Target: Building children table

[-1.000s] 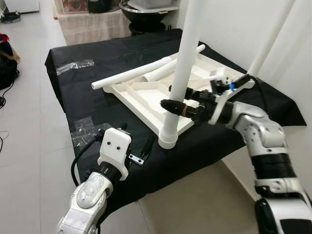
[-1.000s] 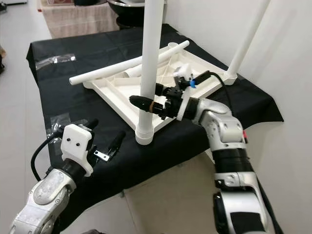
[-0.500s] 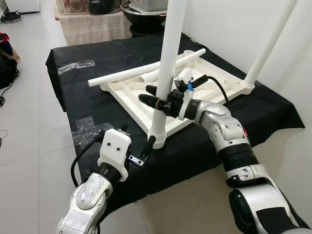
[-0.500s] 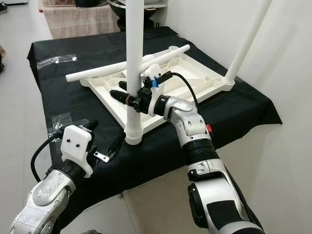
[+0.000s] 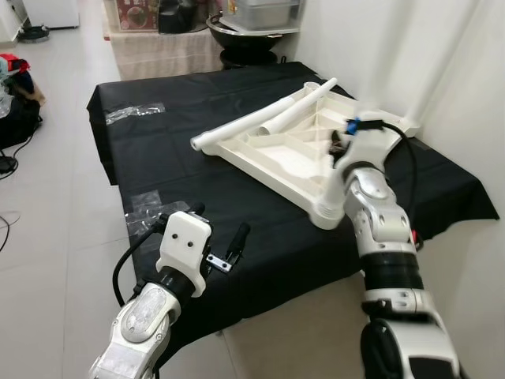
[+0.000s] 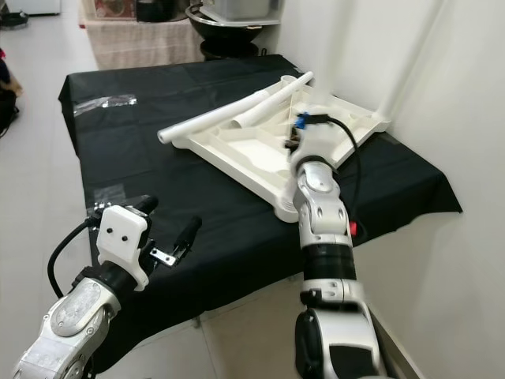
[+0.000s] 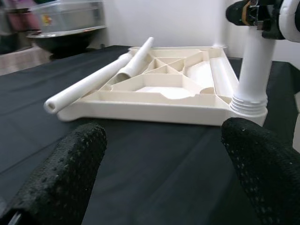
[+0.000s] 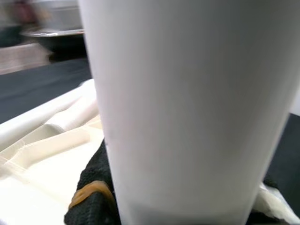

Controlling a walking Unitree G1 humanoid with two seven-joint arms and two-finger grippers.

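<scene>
We are gripping the upright table leg [image 7: 252,70] with our right gripper [image 7: 253,11]; our left gripper [image 5: 217,245] is hovering open above the black tablecloth [image 5: 158,158].

We see a table draped in a black cloth [image 5: 237,197] standing on a pale tiled floor [image 5: 47,237]. On the cloth lies the white ribbed tabletop [image 5: 292,154], upside down, near the far right corner. Two clear plastic bags rest flat: one [image 5: 130,112] near the far left edge, another [image 5: 146,209] near the front left.
</scene>
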